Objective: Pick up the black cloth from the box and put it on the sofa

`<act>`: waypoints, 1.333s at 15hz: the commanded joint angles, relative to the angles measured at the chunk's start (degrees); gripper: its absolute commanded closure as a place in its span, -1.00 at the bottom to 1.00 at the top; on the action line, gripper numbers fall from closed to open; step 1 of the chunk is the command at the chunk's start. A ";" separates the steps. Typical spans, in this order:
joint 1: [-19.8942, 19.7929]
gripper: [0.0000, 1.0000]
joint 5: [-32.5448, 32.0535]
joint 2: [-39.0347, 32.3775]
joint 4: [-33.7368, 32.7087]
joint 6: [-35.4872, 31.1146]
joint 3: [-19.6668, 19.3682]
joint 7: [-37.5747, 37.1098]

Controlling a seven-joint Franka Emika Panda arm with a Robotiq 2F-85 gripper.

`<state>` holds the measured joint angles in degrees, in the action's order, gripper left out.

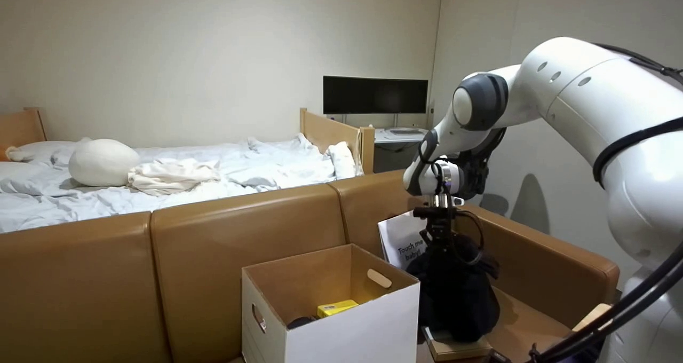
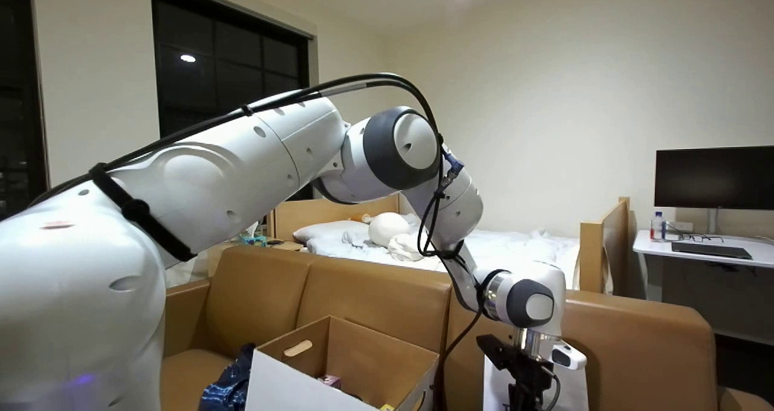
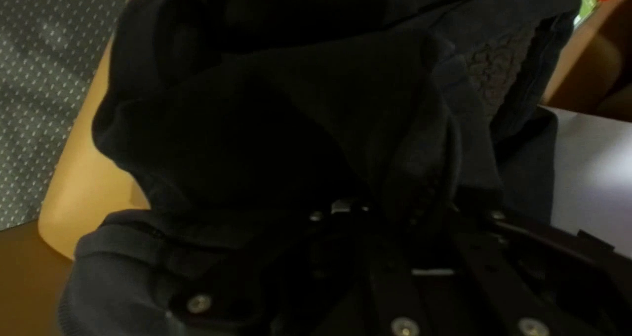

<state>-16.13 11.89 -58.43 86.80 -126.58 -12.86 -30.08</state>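
Observation:
The black cloth (image 1: 456, 299) hangs bunched below my gripper (image 1: 442, 240) over the seat at the sofa's end. Its lower edge is at a brown book-like item; I cannot tell whether it touches. In the wrist view the cloth (image 3: 276, 108) fills most of the picture and a fold runs between the fingers (image 3: 407, 215). My gripper is shut on the cloth; its fingertips are largely hidden in dark folds. The white box (image 1: 355, 331) stands beside the cloth on the brown leather sofa (image 1: 251, 227). In an exterior view my gripper (image 2: 527, 393) is cut off at the bottom edge.
A yellow pack (image 1: 336, 308) and a dark item lie inside the box. A white sign (image 1: 400, 240) leans on the backrest behind the cloth. The brown book-like item (image 1: 456, 349) lies on the seat. The sofa armrest (image 1: 549, 245) rises beyond. A blue patterned item (image 2: 228, 384) lies beside the box.

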 commanded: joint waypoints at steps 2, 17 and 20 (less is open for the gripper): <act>-1.00 0.02 4.78 -1.26 -0.67 -0.40 1.39 0.82; 0.85 -1.00 -6.97 22.64 20.51 -0.34 -10.58 9.64; 1.67 -1.00 -16.53 30.67 23.67 -1.11 -13.26 14.54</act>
<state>-15.36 2.27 -37.44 103.81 -126.86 -24.46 -20.71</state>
